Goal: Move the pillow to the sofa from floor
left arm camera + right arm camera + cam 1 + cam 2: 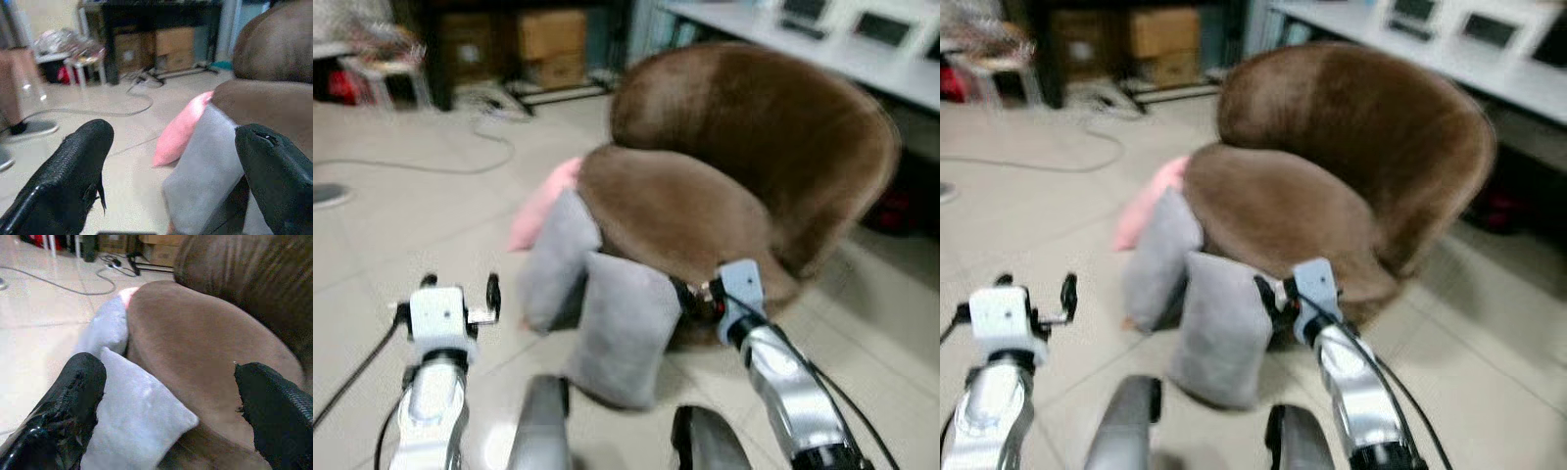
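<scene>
Right hand (pixel 171 416) wide open, close to the near grey pillow (pixel 137 421).

The sofa (pixel 744 166) in front of me is plain brown plush. Two pillows (pixel 622 328) leaning at its 9 o'clock side are plain light grey; another pillow (pixel 540 204) behind them is pink. The floor (pixel 401 225) is pale cream tile. My arms (pixel 431 401) are silver, my fingers (pixel 68 176) black and finely textured.
</scene>
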Robot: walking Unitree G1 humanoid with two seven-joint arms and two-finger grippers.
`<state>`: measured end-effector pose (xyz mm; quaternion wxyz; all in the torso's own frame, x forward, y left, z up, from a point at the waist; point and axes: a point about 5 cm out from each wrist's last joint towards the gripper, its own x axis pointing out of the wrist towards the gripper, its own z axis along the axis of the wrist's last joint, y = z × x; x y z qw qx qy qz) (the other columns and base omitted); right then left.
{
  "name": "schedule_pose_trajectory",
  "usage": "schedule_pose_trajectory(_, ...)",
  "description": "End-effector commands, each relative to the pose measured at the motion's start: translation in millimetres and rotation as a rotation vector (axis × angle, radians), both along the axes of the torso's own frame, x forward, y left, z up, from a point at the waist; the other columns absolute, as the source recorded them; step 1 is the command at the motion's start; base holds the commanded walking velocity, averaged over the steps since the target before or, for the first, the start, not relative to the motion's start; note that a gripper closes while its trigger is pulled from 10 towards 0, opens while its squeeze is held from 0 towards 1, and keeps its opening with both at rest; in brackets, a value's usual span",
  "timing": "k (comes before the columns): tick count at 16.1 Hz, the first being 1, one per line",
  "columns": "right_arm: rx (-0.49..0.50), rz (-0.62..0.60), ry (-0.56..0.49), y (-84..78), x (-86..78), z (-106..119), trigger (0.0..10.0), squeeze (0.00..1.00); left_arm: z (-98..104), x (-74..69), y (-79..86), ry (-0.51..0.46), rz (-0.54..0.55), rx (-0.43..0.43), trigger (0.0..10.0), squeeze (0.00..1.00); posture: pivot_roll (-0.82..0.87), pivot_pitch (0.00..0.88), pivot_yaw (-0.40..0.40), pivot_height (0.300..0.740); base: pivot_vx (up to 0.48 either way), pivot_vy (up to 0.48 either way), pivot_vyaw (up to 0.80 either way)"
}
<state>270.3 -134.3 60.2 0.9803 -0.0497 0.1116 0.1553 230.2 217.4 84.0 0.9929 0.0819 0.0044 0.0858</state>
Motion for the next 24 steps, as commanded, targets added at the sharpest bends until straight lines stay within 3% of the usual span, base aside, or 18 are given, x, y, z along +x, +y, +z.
schedule_pose_trajectory(1, -0.019, -0.015, -0.011, -7.2, 3.0, 3.5, 10.0, 0.00, -1.0, -0.9, -6.3, 0.008, -0.016, 0.003, 10.0, 0.00, 0.13, 0.000, -0.112, 0.610, 0.000, 0.000, 0.00)
schedule_pose_trajectory(24, -0.038, 0.020, -0.016, -2.4, 5.9, 4.1, 10.0, 0.00, -1.6, -7.6, -5.8, 0.009, -0.003, -0.009, 10.0, 0.00, 0.14, 0.000, -0.132, 0.610, 0.302, 0.000, 0.00)
